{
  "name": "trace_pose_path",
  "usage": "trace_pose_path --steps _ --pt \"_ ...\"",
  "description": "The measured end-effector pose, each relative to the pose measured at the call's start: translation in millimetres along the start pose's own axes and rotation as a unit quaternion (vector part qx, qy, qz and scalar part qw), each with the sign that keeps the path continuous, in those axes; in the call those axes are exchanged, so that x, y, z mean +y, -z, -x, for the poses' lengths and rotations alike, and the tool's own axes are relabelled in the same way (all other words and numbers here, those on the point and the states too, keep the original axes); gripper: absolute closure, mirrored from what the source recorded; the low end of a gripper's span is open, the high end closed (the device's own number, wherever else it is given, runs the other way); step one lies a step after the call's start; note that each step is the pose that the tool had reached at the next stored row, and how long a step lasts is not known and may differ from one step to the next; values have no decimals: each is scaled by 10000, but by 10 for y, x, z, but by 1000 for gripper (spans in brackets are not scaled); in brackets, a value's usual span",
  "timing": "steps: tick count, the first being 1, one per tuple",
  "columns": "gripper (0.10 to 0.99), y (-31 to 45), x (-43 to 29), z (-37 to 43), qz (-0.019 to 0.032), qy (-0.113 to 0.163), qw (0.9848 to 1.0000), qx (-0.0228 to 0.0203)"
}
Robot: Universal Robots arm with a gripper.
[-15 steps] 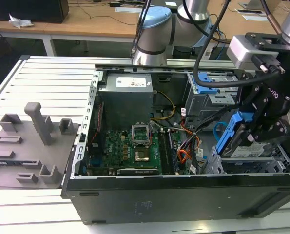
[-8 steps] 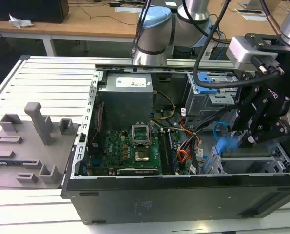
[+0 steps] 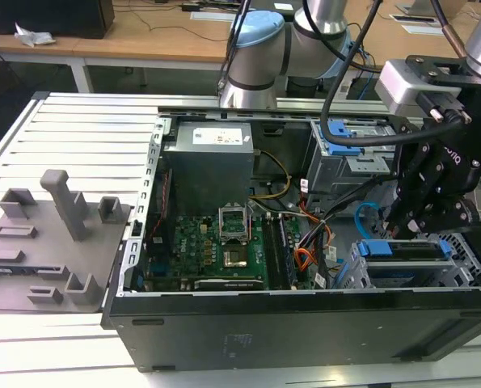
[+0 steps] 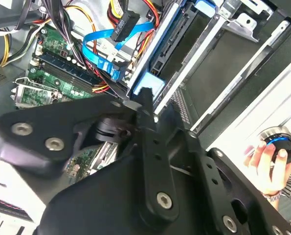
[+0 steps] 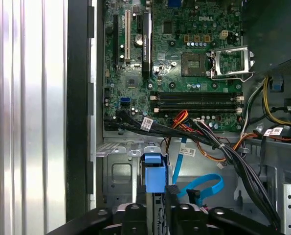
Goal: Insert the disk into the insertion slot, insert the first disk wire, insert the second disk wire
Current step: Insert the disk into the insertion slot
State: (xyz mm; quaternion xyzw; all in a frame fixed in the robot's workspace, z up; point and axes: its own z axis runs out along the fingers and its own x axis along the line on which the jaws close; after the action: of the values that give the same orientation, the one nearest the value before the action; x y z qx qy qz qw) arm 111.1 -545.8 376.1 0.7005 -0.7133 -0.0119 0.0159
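One blk claw [image 3: 403,228] over blue-framed disk [image 5: 154,172] in perf. grey sheet-metal slot [image 3: 469,267]; grip unclear.

You can see that the disk [image 5: 154,171] has a carrier of smooth, glossy blue plastic, while the insertion slot [image 3: 469,260] is dull grey perforated sheet metal. The second disk wire [image 5: 204,183] looks like thin, sleek plastic ribbon, and the table [image 3: 86,129] is ribbed, satin-finished metal.

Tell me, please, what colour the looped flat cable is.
Light blue cable, clearest in the first wrist view.

The disk [image 3: 379,248] — blue ends and the dark edge between them aside — sits hidden inside the insertion slot [image 3: 470,263].
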Motion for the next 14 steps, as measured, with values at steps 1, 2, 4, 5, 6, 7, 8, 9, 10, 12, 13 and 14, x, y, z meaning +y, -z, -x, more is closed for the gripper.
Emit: trace_pose_path --steps 1,2,4,5,6,7,8,9,10,12,13,14 --pt "851 0 0 0 0 0 10000 0" --pt "910 0 0 0 0 0 10000 1" --pt "980 -1 0 0 0 0 10000 0" --pt "980 -1 0 0 0 0 10000 0" --pt "980 -1 0 0 0 0 10000 0" --pt "980 -1 0 0 0 0 10000 0" --pt "980 -1 0 0 0 0 10000 0" --pt "980 -1 0 0 0 0 10000 0" --pt "980 -1 0 0 0 0 10000 1" --pt "980 -2 -3 0 0 0 10000 0" --pt "980 -3 -17 1 0 0 10000 -1" --pt "980 -2 -37 3 0 -1 10000 -1"
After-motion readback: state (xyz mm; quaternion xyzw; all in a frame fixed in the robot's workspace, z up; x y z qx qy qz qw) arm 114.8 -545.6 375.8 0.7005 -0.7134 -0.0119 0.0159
